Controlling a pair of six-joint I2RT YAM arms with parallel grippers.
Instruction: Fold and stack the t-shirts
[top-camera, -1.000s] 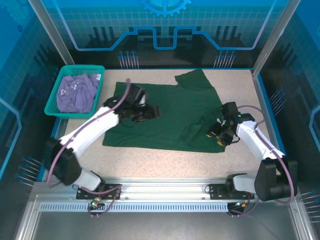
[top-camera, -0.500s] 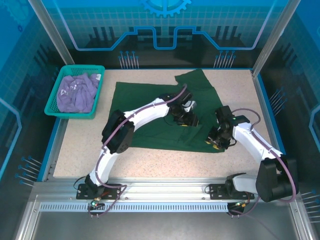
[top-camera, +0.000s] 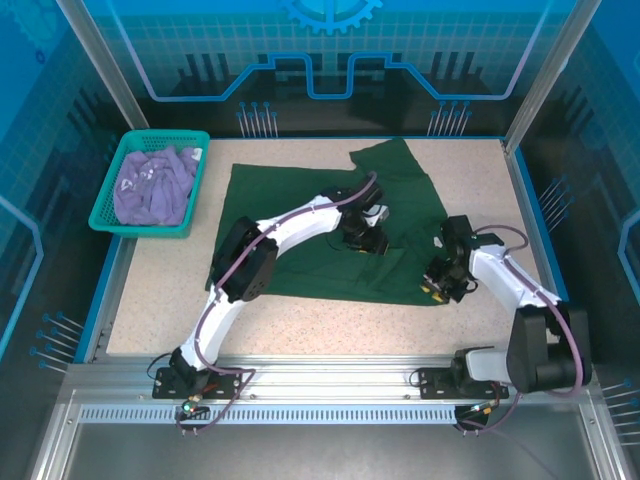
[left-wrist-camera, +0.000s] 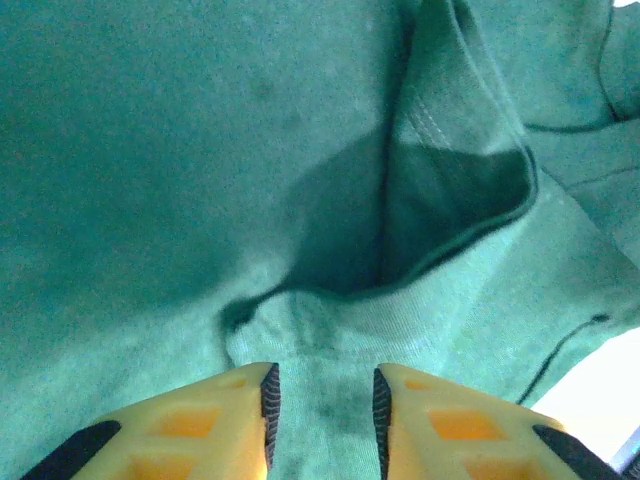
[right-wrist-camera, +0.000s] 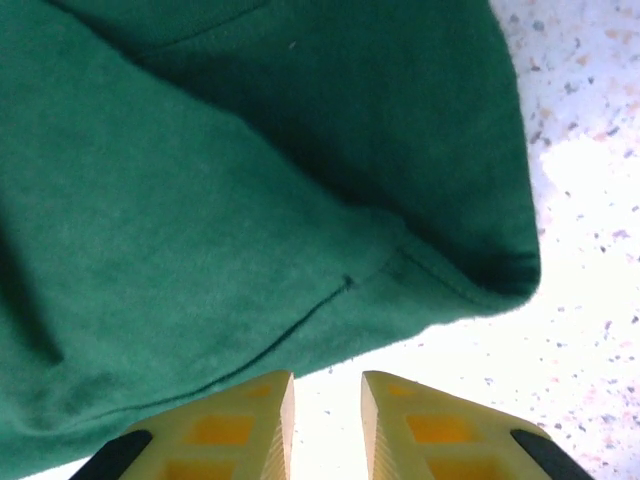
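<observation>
Mid-frame, top view: left arm stretched long across the dark green t-shirt (top-camera: 270, 185), which lies spread flat on the speckled bench (top-camera: 330, 320). The left claw (top-camera: 367, 240) sits low on the cloth. A ribbed, stitched band runs into the narrow gap between its yellow fingers (left-wrist-camera: 200, 420); whether it is pinched cannot be told. Lower right: right arm bent, right claw (top-camera: 438, 285) at the shirt's hem corner, slightly parted, holding nothing. Upper left: teal mesh basket (top-camera: 105, 215) containing the crumpled lavender t-shirt (top-camera: 150, 185).
</observation>
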